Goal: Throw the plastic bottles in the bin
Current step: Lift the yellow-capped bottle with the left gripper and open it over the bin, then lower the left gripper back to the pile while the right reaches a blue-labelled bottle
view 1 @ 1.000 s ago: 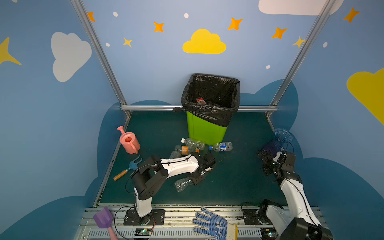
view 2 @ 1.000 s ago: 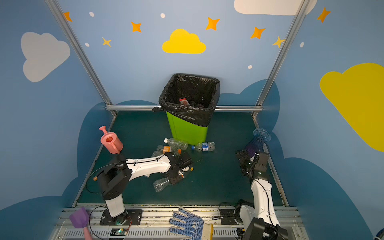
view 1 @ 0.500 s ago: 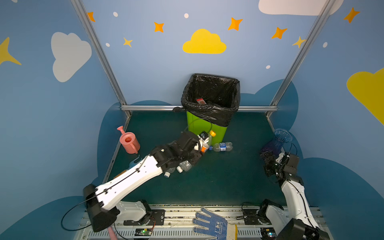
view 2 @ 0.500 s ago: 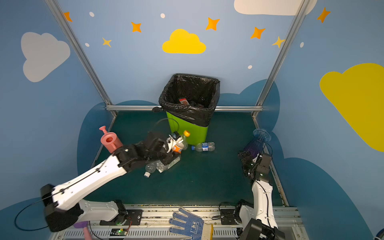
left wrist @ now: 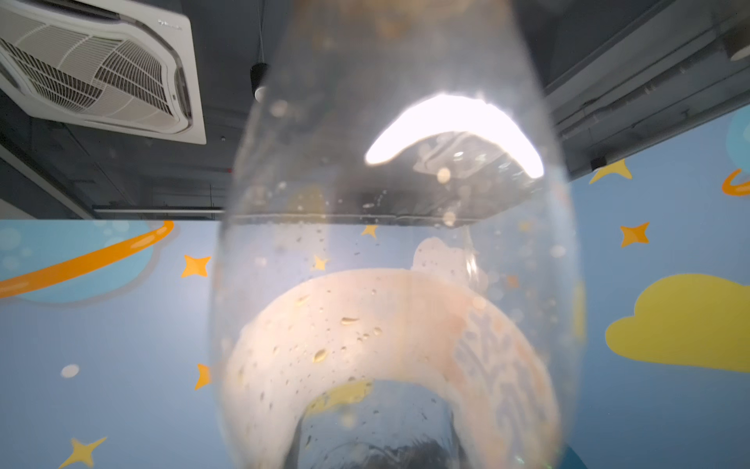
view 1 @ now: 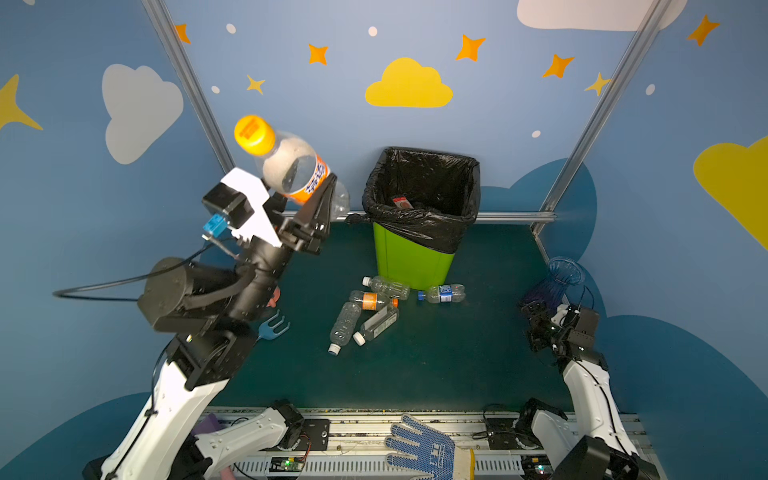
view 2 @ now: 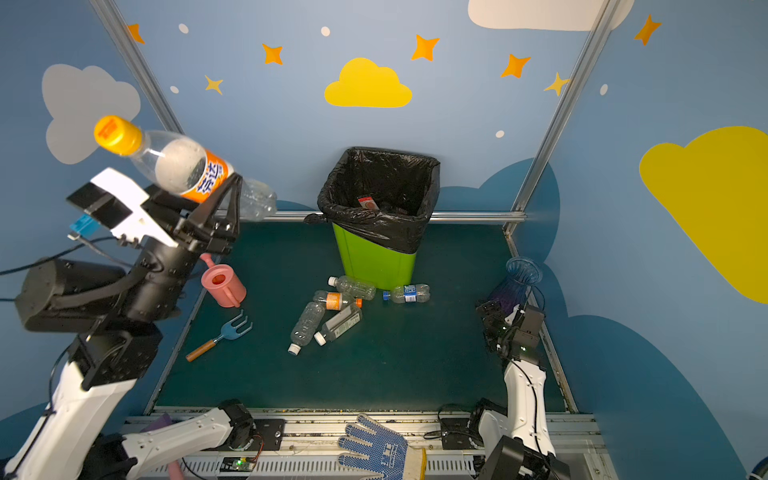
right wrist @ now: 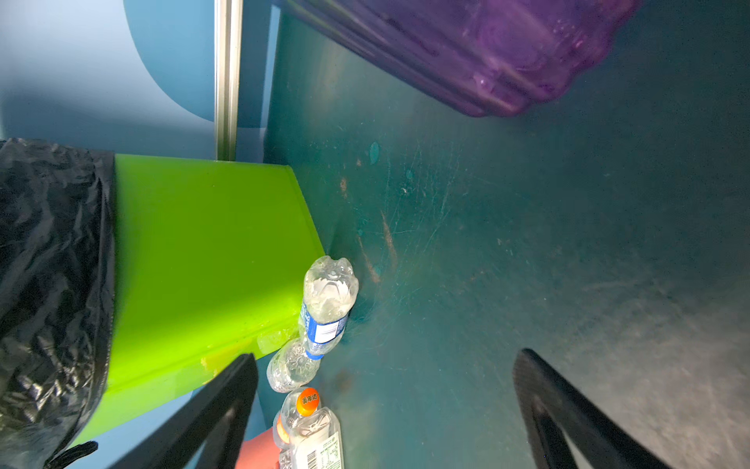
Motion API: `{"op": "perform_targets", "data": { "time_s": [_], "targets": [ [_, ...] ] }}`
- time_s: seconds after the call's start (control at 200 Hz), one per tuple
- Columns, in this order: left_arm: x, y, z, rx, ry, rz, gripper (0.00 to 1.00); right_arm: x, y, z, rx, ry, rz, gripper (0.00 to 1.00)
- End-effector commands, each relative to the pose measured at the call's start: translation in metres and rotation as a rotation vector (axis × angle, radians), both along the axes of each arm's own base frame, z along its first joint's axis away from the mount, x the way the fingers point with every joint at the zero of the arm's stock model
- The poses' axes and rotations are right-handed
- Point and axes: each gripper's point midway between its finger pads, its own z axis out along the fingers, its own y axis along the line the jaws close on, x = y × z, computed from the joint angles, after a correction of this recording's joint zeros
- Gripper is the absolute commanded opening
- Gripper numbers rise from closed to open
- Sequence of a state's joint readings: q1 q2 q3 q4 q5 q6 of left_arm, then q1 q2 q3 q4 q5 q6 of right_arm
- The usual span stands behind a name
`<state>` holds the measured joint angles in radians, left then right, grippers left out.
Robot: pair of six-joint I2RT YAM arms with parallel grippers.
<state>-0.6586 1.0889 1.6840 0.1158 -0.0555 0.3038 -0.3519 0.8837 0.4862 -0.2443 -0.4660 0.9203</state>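
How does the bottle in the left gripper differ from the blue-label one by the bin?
The orange-label bottle is held aloft, tilted, in the left gripper; the blue-label bottle lies flat beside the bin. Its cap is blue, the orange-label bottle's yellow. Both are clear.

**Left arm high, right arm low**

The left arm point(view 1: 178, 399) reaches high, wrist bent upward. The left end effector point(view 1: 309, 183) points up and toward the back, jaws clamped across a bottle point(view 1: 291, 166). The right arm point(view 1: 590, 395) stands folded and low. The right end effector point(right wrist: 385, 357) has its jaws spread wide, holding nothing.
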Motion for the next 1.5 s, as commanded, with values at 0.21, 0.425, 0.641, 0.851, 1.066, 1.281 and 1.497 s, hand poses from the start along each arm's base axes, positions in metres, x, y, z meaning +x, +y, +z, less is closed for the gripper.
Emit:
{"op": "perform_targets", "data": {
  "time_s": [0.21,0.425,0.641,0.851,1.066,1.281,1.497],
  "targets": [
    [0.212,-0.130,-0.079,0.021,0.503,-0.255,0.88,0.006,0.007,0.022,0.030,-0.073,0.038,0.97],
    [0.153,-0.107,0.025,-0.083,0.155,-0.273,1.00,0.003,0.010,0.016,0.042,-0.066,0.044,0.97],
    [0.135,-0.097,0.018,-0.016,0.192,-0.231,1.00,0.001,0.014,0.005,0.097,-0.052,0.035,0.97],
    [0.127,-0.075,-0.020,-0.028,0.210,-0.147,1.00,0.007,0.025,0.003,0.134,-0.043,0.070,0.97],
    [0.120,-0.029,-0.072,-0.053,0.296,0.001,1.00,0.016,0.044,-0.005,0.141,-0.011,0.094,0.97],
    [0.113,0.014,-0.159,-0.077,0.442,0.142,1.00,0.035,0.076,-0.019,0.150,0.058,0.153,0.97],
    [0.109,0.043,-0.268,-0.058,0.685,0.248,1.00,0.060,0.115,-0.030,0.166,0.159,0.205,0.97]
  ]
}}
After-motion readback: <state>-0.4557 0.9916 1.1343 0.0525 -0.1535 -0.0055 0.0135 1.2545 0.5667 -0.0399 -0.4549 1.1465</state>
